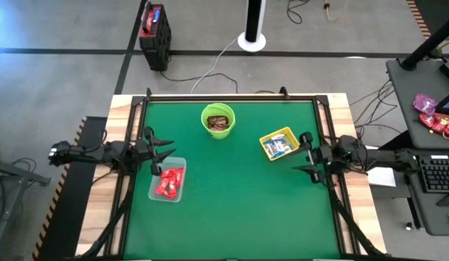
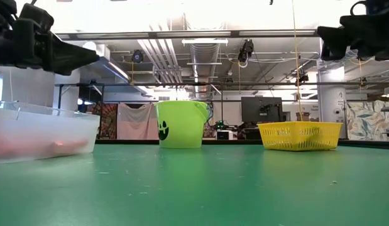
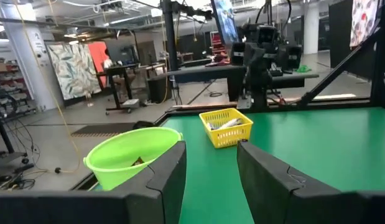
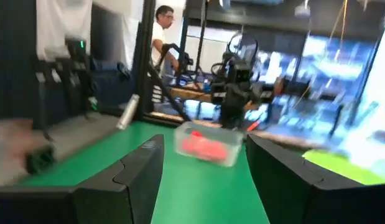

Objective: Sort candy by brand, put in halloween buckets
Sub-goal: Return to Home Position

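Observation:
The lime-green bucket (image 1: 217, 119) at the far middle holds dark brown candy (image 1: 219, 123). The yellow tray (image 1: 277, 143) at the right holds blue-and-white candy (image 1: 279, 146). The clear tub (image 1: 168, 183) at the left holds red candy (image 1: 170, 181). My left gripper (image 1: 170, 148) is open and empty, raised just beyond the tub's far end; its wrist view (image 3: 211, 180) looks past the bucket (image 3: 133, 155) to the tray (image 3: 226, 127). My right gripper (image 1: 298, 154) is open and empty, raised beside the tray's right side; its wrist view (image 4: 204, 174) looks toward the tub (image 4: 208, 144).
The green mat (image 1: 231, 210) is bare across its near half, with a black frame around it. In the low view both grippers hang high above the table, the left one (image 2: 81, 56) over the tub (image 2: 43, 132). A person (image 4: 162, 31) stands in the room beyond the table.

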Robot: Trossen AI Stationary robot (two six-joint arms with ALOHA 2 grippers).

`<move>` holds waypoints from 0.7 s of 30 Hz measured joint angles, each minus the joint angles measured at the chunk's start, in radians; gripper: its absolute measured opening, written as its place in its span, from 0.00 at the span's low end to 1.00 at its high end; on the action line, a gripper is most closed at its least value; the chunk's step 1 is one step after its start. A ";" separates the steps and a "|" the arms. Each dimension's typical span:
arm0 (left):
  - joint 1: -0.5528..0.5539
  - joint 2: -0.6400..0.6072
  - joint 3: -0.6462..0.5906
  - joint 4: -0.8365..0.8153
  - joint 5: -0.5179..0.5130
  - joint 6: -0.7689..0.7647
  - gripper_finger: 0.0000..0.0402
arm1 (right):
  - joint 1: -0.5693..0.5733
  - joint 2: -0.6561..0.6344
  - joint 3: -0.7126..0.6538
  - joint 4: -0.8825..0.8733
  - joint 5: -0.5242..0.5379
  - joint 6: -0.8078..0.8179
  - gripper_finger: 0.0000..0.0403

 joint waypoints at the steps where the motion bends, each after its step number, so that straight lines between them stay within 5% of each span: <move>1: 0.000 0.004 0.000 0.000 0.000 0.000 0.32 | 0.000 0.000 0.000 -0.002 0.000 0.061 0.54; 9: 0.000 0.028 0.000 0.000 0.000 -0.001 0.32 | 0.000 0.000 0.000 -0.006 0.001 0.414 0.54; 21: 0.000 0.051 0.000 0.002 0.000 -0.002 0.32 | 0.000 0.000 -0.001 -0.006 0.001 0.447 0.54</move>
